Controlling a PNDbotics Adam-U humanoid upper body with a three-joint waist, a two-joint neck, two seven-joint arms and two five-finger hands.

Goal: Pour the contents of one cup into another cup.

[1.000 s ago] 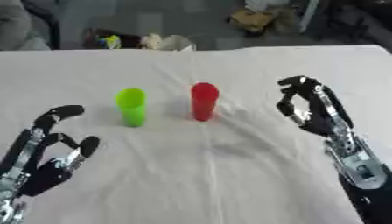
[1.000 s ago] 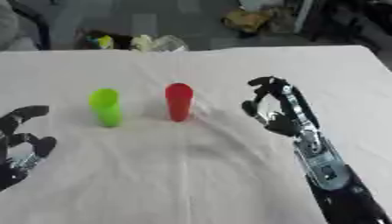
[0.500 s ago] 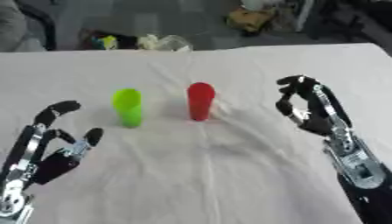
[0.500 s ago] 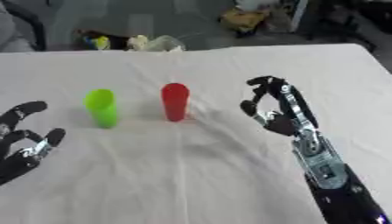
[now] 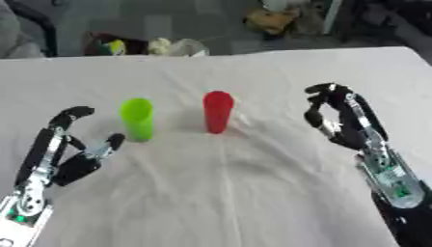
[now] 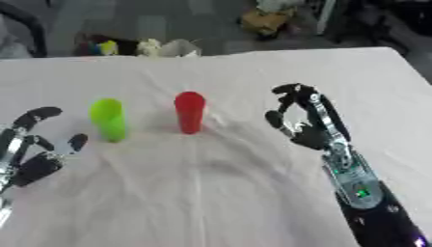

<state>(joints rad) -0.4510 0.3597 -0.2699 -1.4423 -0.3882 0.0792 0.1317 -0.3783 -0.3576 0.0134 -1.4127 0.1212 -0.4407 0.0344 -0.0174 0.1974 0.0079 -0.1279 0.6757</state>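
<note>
Both cups stand upright mid-table (image 5: 253, 193), green cup (image 5: 138, 118) just left of red cup (image 5: 217, 111). I have my left hand (image 5: 67, 154) and right hand (image 5: 342, 120) flanking them, left fingers spread, right fingers curled, holding nothing, ready to grasp.

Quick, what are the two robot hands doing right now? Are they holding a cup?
Left robot hand: open, holding nothing, close beside the green cup.
Right robot hand: half-closed with curled fingers, holding nothing, apart from the red cup.
</note>
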